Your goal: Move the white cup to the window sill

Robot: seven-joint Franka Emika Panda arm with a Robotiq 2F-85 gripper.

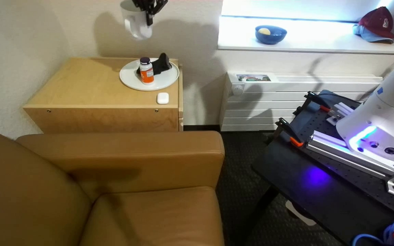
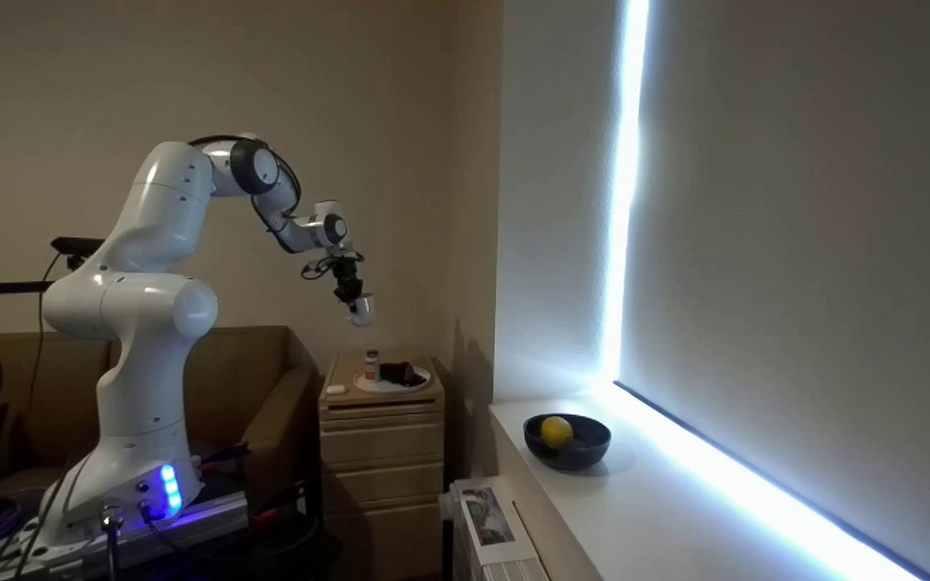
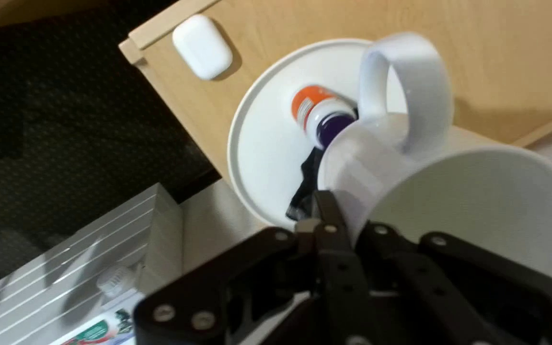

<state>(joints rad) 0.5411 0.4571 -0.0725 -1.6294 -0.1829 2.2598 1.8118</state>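
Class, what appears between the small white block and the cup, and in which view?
The wrist view shows some cabinet top, then the round plate bearing the orange-labelled bottle.

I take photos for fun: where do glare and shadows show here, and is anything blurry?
In both exterior views, part of the window sill glares white; in an exterior view, shadows fall on the wall behind the white cup; in the wrist view, the fingers look slightly blurred.

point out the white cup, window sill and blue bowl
White cup (image 1: 137, 18): in an exterior view, on its side wall.
Window sill (image 1: 316, 37): in an exterior view, on its bare top.
Blue bowl (image 1: 271, 37): in an exterior view, on its outer wall.
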